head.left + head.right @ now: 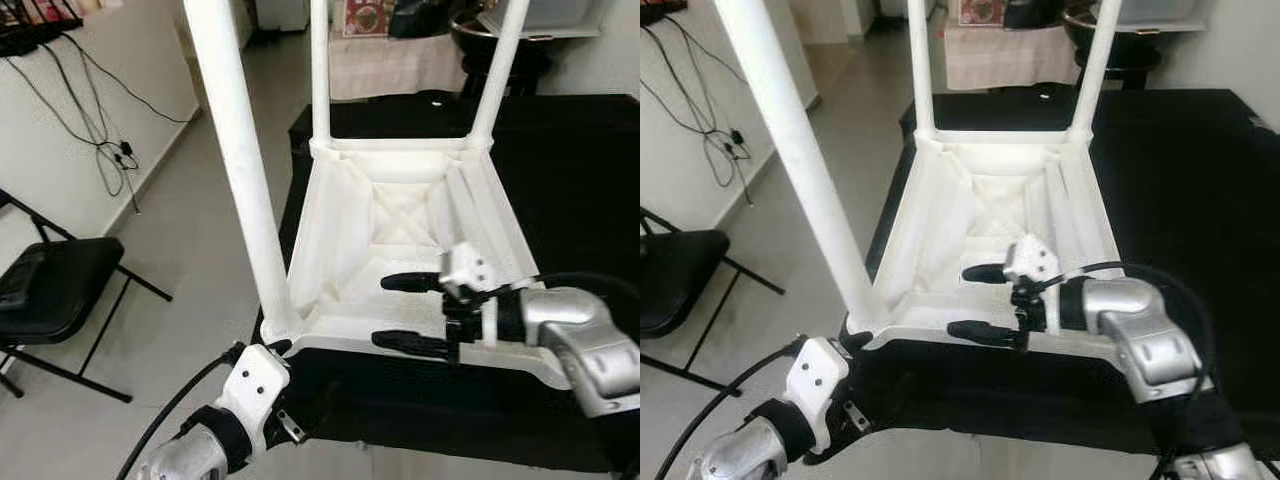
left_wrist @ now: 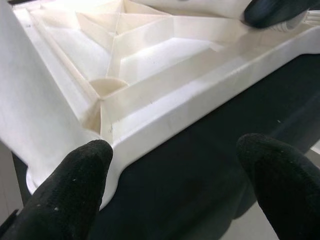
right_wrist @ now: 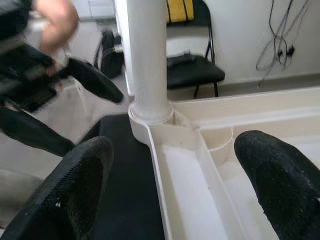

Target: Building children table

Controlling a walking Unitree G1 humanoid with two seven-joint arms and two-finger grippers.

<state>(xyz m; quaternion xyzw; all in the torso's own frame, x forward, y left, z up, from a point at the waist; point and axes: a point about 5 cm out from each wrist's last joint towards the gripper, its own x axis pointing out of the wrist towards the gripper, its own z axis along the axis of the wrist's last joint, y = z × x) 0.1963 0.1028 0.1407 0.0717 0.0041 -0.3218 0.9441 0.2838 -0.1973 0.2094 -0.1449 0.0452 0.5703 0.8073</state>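
Currently I'm looking at the white plastic children's table (image 1: 400,215) lying upside down on the black-covered bench (image 1: 580,180), its near edge along the bench's near edge. I'm counting three legs (image 1: 237,150) standing up in their sockets: near-left corner, far-left, far-right. The near-right corner is sitting behind my right arm, so I can't tell what's there. Right gripper (image 1: 410,313) is reaching across the table's near rim, fingers spread apart, one over the ribbed underside and one by the rim, gripping nothing. Left gripper (image 2: 175,175) is sitting just beside the near-left corner at the foot of the leg there, fingers also apart and empty, one finger (image 2: 70,185) close against the corner. My read: I'm moving the right gripper to pick up the loose leg lying in the table's underside. To do it well, I'd be closing the right fingers squarely on the loose leg, not on a thin rib, and keeping the left clear of the seated leg so it isn't being levered sideways. One folding chair (image 1: 50,290) is standing on the floor to the left, and cables (image 1: 90,110) are hanging on the wall.
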